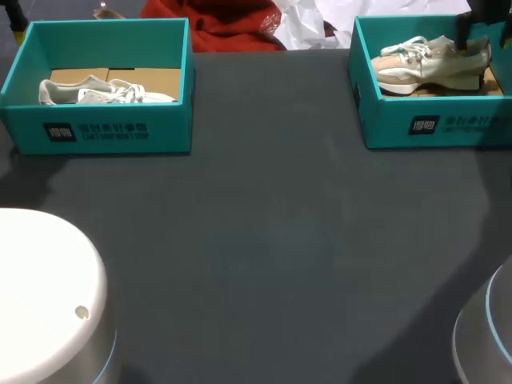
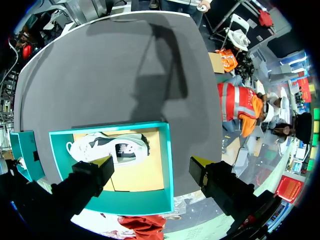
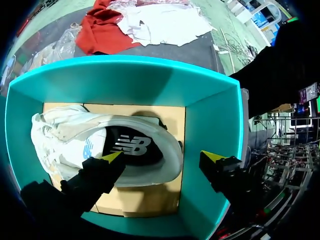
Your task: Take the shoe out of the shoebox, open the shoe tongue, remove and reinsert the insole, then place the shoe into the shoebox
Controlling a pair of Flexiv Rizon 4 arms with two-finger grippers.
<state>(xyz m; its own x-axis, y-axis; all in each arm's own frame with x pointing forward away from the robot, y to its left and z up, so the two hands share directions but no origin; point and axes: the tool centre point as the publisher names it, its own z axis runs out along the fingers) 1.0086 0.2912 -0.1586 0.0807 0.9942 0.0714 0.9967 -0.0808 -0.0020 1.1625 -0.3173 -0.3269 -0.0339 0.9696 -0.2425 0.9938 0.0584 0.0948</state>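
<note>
Just ahead of the spread right claw (image 3: 161, 157), the shoe (image 3: 75, 135) lies in its shoebox (image 3: 212, 120), long axis along the fingertip line, heel under the gap; the left claw (image 2: 152, 167), spread too, hangs higher over the other shoebox (image 2: 166, 160).

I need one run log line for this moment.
left gripper open over left shoebox | right gripper open over shoe in right shoebox | no shoe taken out

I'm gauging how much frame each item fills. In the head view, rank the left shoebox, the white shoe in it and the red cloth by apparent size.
1. left shoebox, clearly largest.
2. red cloth, clearly larger than the white shoe, though cropped by the view's edge.
3. white shoe.
</note>
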